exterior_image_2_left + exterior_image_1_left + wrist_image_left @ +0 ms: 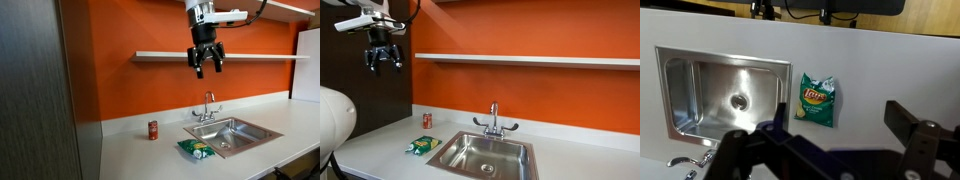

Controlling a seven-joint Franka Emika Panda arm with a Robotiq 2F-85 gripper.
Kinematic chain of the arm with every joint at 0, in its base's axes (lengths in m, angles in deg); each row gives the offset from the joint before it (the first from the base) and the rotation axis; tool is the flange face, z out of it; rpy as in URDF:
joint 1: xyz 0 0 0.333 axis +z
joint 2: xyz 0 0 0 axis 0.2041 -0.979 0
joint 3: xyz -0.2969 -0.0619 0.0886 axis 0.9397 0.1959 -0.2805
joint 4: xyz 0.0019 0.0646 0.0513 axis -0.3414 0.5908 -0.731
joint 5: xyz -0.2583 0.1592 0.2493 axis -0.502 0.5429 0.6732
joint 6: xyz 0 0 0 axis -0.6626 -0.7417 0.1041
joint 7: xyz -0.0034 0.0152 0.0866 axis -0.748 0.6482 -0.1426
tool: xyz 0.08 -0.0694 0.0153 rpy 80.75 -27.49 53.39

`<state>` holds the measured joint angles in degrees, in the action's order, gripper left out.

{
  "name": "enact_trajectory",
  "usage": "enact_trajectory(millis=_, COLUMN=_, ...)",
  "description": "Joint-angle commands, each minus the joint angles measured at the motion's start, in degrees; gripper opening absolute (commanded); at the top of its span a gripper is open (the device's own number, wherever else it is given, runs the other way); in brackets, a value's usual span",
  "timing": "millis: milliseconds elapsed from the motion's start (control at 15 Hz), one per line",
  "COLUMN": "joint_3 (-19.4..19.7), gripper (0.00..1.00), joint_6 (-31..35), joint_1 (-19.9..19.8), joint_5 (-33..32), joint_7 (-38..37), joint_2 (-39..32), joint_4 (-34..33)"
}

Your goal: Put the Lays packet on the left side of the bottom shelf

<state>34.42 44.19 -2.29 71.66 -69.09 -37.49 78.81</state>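
1. The claw (208, 70) hangs high above the desk (130, 150), about level with the shelf. Its two fingers are spread wide and hold nothing.
2. The wrist view looks down between the open fingers onto the Lays packet (818, 101). The packet is green with yellow marks and lies flat on the white desk, well apart from the claw.
3. The packet lies just beside the rim of the steel sink (720, 95).
4. A red soda can (153, 129) stands upright near the orange wall, apart from the packet.
5. The bottom shelf (160, 55) is a long white board across the orange wall. It does not carry the packet.
6. As a judgement, no part of the task looks done. What is left is lowering the claw, closing it on the packet, lifting, and setting the packet on the left side of the bottom shelf.
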Motion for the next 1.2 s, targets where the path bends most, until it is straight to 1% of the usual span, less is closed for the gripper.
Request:
enact_trajectory(millis=0, joint_3=2.34, gripper=1.00, joint_6=1.95, joint_1=-1.54, joint_5=-0.35, joint_7=-0.51, joint_2=1.08, joint_4=3.36)
enact_trajectory(millis=333, joint_3=5.64, gripper=1.00, joint_6=5.35, joint_1=-4.52, joint_5=-0.78, joint_7=-0.59, joint_2=-0.20, joint_4=7.15)
enact_trajectory(millis=667, joint_3=8.16, gripper=1.00, joint_6=11.70, joint_1=-7.18, joint_5=-1.79, joint_7=0.20, joint_2=-3.85, joint_4=10.37)
enact_trajectory(millis=800, joint_3=8.68, gripper=1.00, joint_6=14.77, joint_1=-7.31, joint_5=-2.13, joint_7=1.05, joint_2=-5.86, joint_4=11.19)
enact_trajectory(millis=1133, joint_3=8.49, gripper=1.00, joint_6=20.84, joint_1=-6.50, joint_5=-2.24, joint_7=2.18, joint_2=-11.15, joint_4=11.99)
